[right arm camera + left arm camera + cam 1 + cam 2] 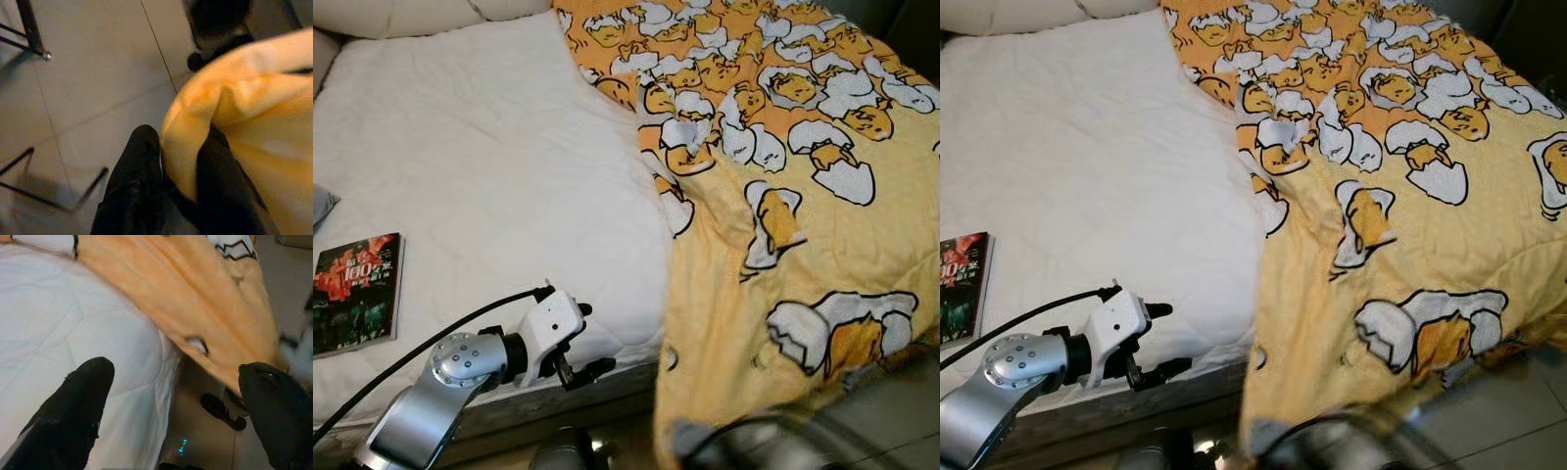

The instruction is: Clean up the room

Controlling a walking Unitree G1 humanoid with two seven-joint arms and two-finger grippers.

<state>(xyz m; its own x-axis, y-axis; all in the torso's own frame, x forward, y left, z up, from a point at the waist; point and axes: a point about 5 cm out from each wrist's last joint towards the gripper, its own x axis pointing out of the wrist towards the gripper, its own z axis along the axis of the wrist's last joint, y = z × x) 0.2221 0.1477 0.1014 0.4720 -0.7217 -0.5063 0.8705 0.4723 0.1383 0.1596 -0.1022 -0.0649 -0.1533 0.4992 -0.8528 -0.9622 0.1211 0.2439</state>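
Jaws: right gripper (178,161) pinches the yellow blanket (783,245) at the bed's foot edge; left gripper (171,396) spread, empty, beside the white mattress (480,166). Step: spreading; next, probably pull evenly.

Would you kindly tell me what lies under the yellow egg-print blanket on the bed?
Beside the yellow egg-print blanket, the white quilted mattress runs beneath its edge. Whatever else lies under the blanket is covered.
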